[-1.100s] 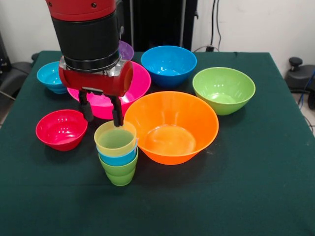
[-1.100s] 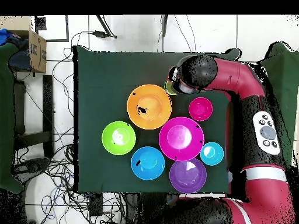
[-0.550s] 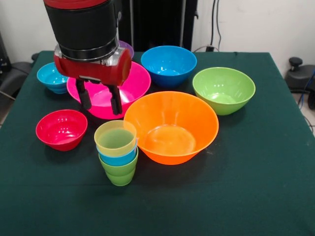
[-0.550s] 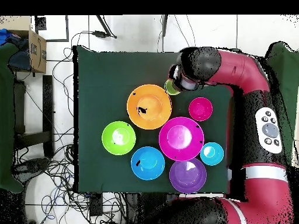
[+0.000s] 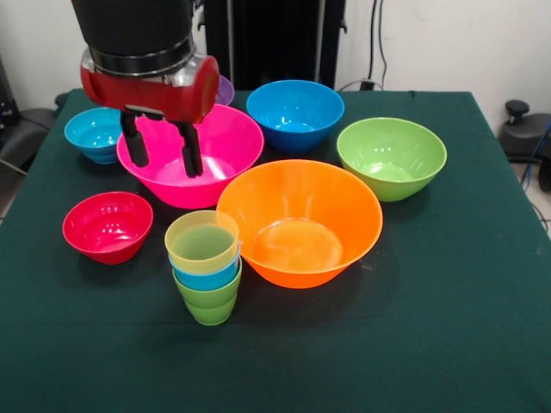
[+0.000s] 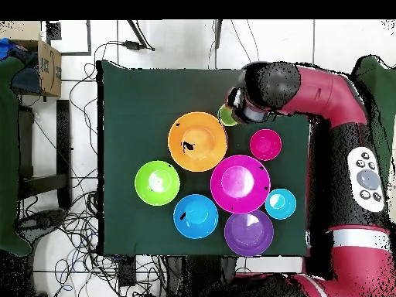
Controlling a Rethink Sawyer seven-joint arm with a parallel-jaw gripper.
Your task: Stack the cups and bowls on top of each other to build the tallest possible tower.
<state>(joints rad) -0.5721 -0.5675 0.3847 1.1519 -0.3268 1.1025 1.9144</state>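
Three-cup tower (image 5: 205, 265) upright, mouths up, jaws (image 5: 161, 158) spread, empty above.

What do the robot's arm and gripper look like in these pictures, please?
The arm is glossy red with black sections and a grey oval button panel. Its wrist is a black cylinder with a silver ring above a red housing. The gripper has two slim black fingers.

My arm (image 6: 325, 73) is big and round, red with black parts. Near the end there is a black tube, then a shiny silver ring, then a fat red block. My gripper (image 5: 161, 153) has two thin black jaws hanging under that block. Farther back sits a light grey panel (image 6: 366, 175) with round buttons.
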